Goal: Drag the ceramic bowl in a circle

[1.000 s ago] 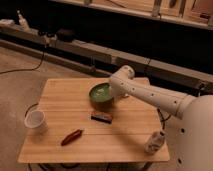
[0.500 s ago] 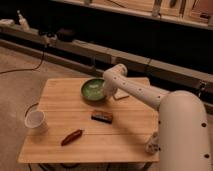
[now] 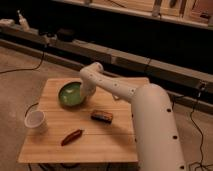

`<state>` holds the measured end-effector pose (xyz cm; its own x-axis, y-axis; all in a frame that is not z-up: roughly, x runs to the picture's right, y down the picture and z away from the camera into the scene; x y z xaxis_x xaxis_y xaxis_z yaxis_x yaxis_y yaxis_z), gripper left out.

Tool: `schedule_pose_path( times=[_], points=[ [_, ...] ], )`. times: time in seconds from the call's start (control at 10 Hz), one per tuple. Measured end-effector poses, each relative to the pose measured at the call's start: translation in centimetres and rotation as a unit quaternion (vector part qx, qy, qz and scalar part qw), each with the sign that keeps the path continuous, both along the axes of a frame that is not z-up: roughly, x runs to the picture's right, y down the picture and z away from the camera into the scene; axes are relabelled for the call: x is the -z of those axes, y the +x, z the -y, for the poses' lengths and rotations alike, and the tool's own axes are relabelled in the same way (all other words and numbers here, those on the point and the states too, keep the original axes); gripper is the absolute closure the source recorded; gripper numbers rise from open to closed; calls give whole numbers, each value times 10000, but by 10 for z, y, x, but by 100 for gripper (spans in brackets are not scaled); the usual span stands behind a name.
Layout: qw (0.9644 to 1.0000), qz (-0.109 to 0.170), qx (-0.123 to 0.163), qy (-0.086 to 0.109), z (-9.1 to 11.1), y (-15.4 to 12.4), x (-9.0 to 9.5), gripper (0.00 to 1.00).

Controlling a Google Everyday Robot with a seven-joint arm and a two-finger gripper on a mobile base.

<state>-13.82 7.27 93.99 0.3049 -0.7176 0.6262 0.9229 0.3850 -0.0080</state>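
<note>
1. The ceramic bowl point(image 3: 71, 94) is sitting upright on the far-left part of the counter point(image 3: 107, 140), and it is lying further left than it did 1 second ago, when it stood nearer the counter's far middle.
2. My fingers point(image 3: 86, 93) are reaching down at the bowl's right rim, touching it or just inside it; whether they are open or clamped on the rim, I cannot tell, because my own wrist is covering them.
3. My arm point(image 3: 117, 90) is stretching across the far edge of the counter and has been swinging left with the bowl, so I am judging that I am carrying the bowl along the leftward arc of its circle.
4. That is suggesting the drag is under way but not closed: the bowl is still needing to curve back toward where it started.
5. Nearer the front, the dark bar point(image 3: 102, 116), the red pepper point(image 3: 72, 137) and the white cup point(image 3: 36, 121) are lying apart from the bowl, though the cup is the nearest thing if the arc is widening forward.
</note>
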Motion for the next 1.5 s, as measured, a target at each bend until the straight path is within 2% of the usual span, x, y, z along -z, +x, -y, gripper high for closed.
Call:
schedule_pose_path(
  times=[0.1, 0.3, 0.5, 0.6, 0.7, 0.9, 1.1, 1.2, 1.3, 1.5],
  points=[
    [9994, 182, 262, -163, -14, -21, 3, 100],
    [9971, 309, 516, -464, -35, -35, 9, 100],
    [9967, 222, 480, -618, -40, -32, 21, 100],
    [9971, 117, 417, -629, -39, -20, 32, 100],
    [9971, 135, 414, -622, -38, -19, 43, 100],
    [9961, 324, 545, -609, -42, -32, 68, 100],
    [9954, 371, 589, -660, -49, -29, 76, 100],
    [9957, 298, 518, -706, -52, -22, 79, 100],
    [9963, 73, 351, -779, -54, -3, 78, 100],
    [9961, -368, 26, -800, -50, 36, 79, 100]
  ],
)
